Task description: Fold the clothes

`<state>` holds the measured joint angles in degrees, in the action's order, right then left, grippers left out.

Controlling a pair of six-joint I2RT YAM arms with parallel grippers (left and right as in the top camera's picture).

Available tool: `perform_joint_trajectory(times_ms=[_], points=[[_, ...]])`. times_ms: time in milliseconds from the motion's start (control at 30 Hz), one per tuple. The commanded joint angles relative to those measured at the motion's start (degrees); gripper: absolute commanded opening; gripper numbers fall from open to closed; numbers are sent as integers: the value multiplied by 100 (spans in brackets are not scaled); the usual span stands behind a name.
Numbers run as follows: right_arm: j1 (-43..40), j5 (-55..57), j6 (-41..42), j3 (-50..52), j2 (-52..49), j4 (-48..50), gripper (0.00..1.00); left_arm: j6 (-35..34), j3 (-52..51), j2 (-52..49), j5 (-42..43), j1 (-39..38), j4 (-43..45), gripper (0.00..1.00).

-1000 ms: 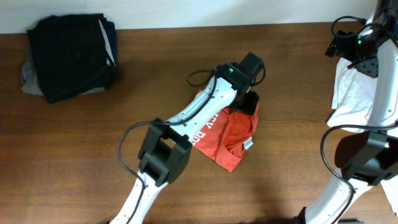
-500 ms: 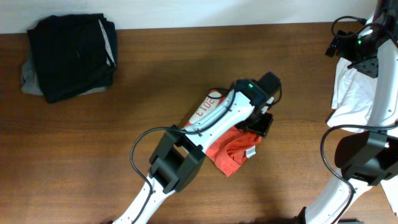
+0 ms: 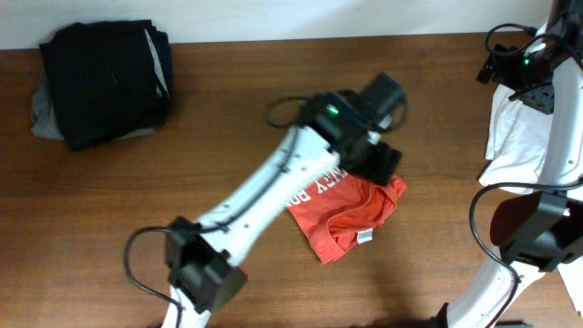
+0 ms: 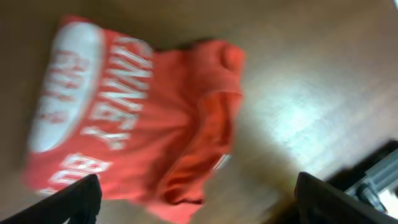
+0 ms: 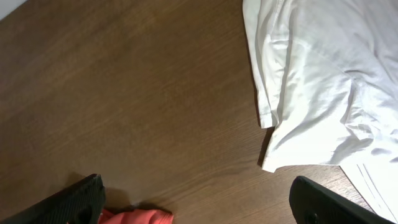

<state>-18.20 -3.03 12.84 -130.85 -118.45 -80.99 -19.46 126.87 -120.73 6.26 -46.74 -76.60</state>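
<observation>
Left hand [image 4: 205, 202] has risen off the T-shirt [image 3: 351, 214], jaws spread; dark pile [image 3: 100, 82] well apart.

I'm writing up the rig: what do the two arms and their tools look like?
The left arm and right arm are white links between boxy black joints, with thin black cables looping alongside and a green light near each wrist. The left tool and right tool have dark, blocky fingers.

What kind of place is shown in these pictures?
Probably a robot test bench rather than a home: a left arm and a right arm stand at a wooden table with laundry on it, a red-orange T-shirt, a dark folded pile and a white cloth.
</observation>
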Motion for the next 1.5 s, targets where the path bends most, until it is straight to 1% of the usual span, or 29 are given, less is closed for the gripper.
perform_joint_trajectory(times_ms=[0, 33, 67, 100, 167, 200, 233, 267, 333, 367, 467, 500, 733, 767, 833, 867, 900, 967, 1000, 1067, 1100, 1133, 1167, 1200, 1233, 1267, 1300, 1467], points=[[-20, -13, -17, -59, 2, -4, 98, 417, -15, -107, -323, 1117, -177, 99], [-20, -13, -17, -59, 2, -4, 98, 485, -22, -164, -205, 1563, -219, 99], [-20, -13, -17, -59, 2, -4, 98, 901, -22, -240, 256, 2009, -203, 99], [-20, -13, -17, -59, 2, -4, 98, 1506, -22, -407, 1029, 2490, -190, 99], [-20, -13, -17, -59, 2, -4, 98, 2297, -24, -813, 2487, 3101, -326, 99], [-20, -13, -17, -59, 2, -4, 98, 2570, -24, -962, 2942, 3254, -431, 99], [-20, -13, -17, -59, 2, -4, 98, 3032, -24, -1281, 3657, 3471, -664, 99], [-20, -13, -17, -59, 2, -4, 98, 3351, -24, -1495, 4046, 3576, -833, 99], [-20, -13, -17, -59, 2, -4, 98, 3633, -24, -1908, 4242, 3641, -966, 99], [-20, -13, -17, -59, 2, -4, 98, 3663, -24, -2114, 4249, 3595, -964, 99], [-20, -13, -17, -59, 2, -4, 98, 4194, -24, -2597, 4662, 3279, -942, 100], [-20, -13, -17, -59, 2, -4, 98, 4232, -24, -2706, 4715, 3161, -911, 99], [-20, -13, -17, -59, 2, -4, 98, 4232, -24, -3316, 4690, 2450, -765, 99], [-20, -13, -17, -59, 2, -4, 98, 4229, -24, -3340, 4690, 2382, -739, 98], [-20, -13, -17, -59, 2, -4, 98, 4225, -24, -3340, 4625, 2297, -667, 56], [-20, -13, -17, -59, 2, -4, 98, 4177, -24, -3340, 4500, 2288, -658, 37], [-20, -13, -17, -59, 2, -4, 98, 4054, -24, -3340, 4352, 2288, -658, 23], [-20, -13, -17, -59, 2, -4, 98, 3587, -24, -3340, 3832, 2293, -623, 3], [-20, -13, -17, -59, 2, -4, 99, 3401, -24, -3340, 3582, 2293, -544, 1], [-20, -13, -17, -59, 2, -4, 98, 2935, -24, -3340, 3121, 2293, -317, 1], [-20, -13, -17, -59, 2, -4, 99, 2415, -7, -3340, 2562, 2330, -94, 1], [-20, -13, -20, -59, 2, -4, 98, 2205, 17, -3340, 2258, 2371, -9, 1], [-20, -13, -17, -59, 2, -4, 98, 2024, 76, -3340, 1668, 2474, 129, 1], [-20, -13, -17, -59, 2, -4, 98, 2006, 299, -3340, 426, 2833, 186, 1], [-20, -13, -17, -59, 2, -4, 98, 2006, 376, -3340, 144, 2940, 201, 1], [-20, -13, -17, -59, 2, -4, 98, 2006, 424, -3340, -17, 3018, 225, 1], [-20, -13, -17, -59, 2, -4, 98, 2006, 581, -3340, -308, 3270, 310, 1], [-20, -13, -17, -59, 2, -4, 98, 1746, 1058, -3340, -243, 4140, 907, 1]])
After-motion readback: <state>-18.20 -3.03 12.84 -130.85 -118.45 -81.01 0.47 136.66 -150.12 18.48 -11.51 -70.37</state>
